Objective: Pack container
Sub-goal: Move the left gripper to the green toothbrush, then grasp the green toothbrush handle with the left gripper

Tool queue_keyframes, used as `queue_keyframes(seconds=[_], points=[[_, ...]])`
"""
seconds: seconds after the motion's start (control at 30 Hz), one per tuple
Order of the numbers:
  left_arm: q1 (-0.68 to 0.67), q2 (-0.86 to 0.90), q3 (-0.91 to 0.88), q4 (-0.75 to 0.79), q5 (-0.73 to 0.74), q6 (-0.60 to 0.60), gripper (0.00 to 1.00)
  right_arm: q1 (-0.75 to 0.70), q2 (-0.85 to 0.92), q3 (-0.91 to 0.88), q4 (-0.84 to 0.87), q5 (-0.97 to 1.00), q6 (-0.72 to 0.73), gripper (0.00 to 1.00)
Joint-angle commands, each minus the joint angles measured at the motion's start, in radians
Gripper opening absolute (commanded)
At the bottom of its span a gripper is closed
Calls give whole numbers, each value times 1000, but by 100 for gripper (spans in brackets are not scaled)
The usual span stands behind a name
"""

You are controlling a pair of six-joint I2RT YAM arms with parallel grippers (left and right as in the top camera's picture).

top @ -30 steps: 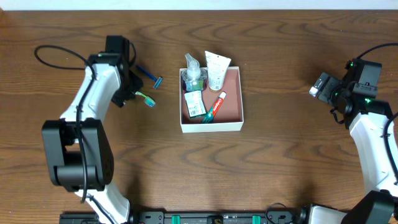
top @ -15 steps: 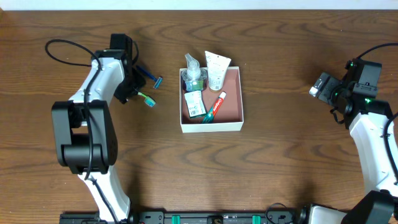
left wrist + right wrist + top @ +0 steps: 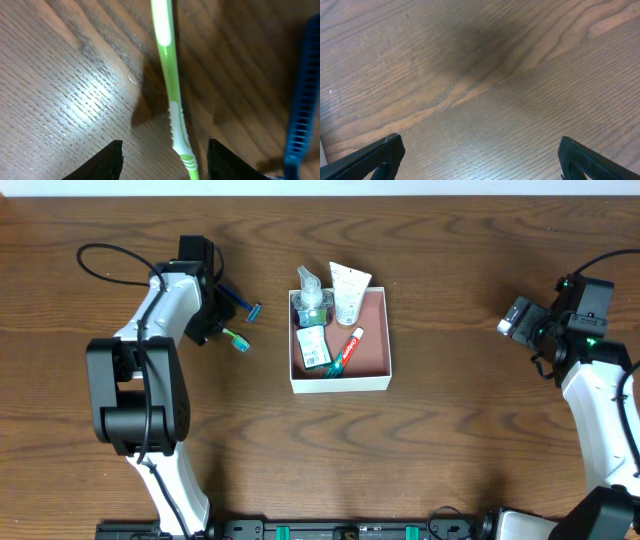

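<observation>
Container (image 3: 340, 383), square and white-walled, is seen at the middle of the table, loaded with a pump bottle (image 3: 311, 292), a white tube (image 3: 348, 290), a toothpaste tube (image 3: 344, 350) and what may be a small green packet (image 3: 313, 345). A green toothbrush (image 3: 167, 75) and a blue razor (image 3: 300, 100) are seen on the wood outside the container, on the left arm's side. The toothbrush pick-up is judged to be in hand: the left gripper (image 3: 164, 152) is held half-open astride the handle, not yet closed. A short descent and a squeeze are called for next. The right gripper (image 3: 482, 157) is held wide over bare wood.
</observation>
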Motion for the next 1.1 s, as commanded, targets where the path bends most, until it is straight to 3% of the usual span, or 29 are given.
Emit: queue_keyframes(seconds=[0.0,0.4,0.57,0.67,0.93,1.07], points=[[3,32,15,-7,-4,13,54,-10,-15,13,-2,10,-8,99],[3,33,15,-72,48,21,54,-10,-15,13,-1,10,-8,99],[3,33,15,-122,48,55,48,-10,-15,13,-1,10,-8,99],[3,33,15,-125,48,70,42,-10,-15,13,-2,10,-8,99],[3,33,15,-106,48,69,15,-10,-15,13,-1,10,-8,99],[3,33,15,-107,48,70,10,-10,-15,13,-2,10,-8,99]])
